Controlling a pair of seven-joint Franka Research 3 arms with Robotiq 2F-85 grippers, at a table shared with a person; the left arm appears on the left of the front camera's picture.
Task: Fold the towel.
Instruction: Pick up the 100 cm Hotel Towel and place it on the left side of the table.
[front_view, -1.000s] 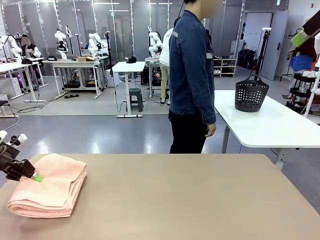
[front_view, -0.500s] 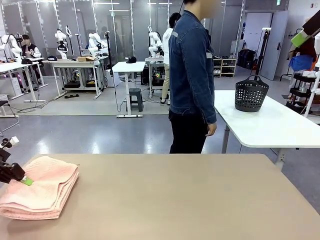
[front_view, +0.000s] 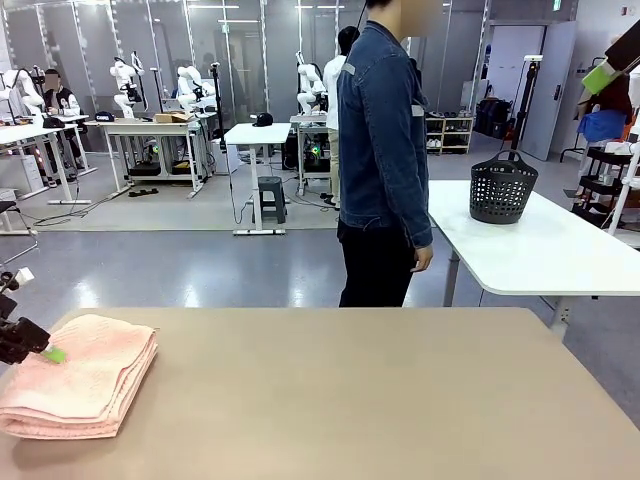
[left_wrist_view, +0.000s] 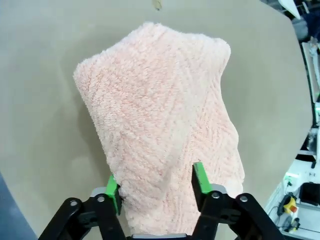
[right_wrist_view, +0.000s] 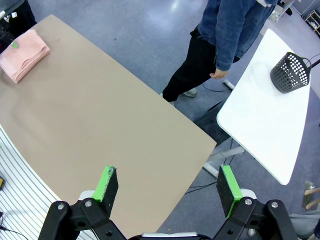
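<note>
Towel (left_wrist_view: 160, 125) folded, long axis running away from left end effector (left_wrist_view: 156, 182).

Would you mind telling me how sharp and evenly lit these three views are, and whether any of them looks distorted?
Front view: even overhead light, soft reflections on the grey floor, the towel sharp. Left wrist view: towel texture crisp, the table edge bowed by the wide lens, the left gripper slightly soft. Right wrist view: strong wide-angle curvature, sharp throughout, slight glare on the floor at the top.

Three views (towel (front_view: 78, 375) shared)
</note>
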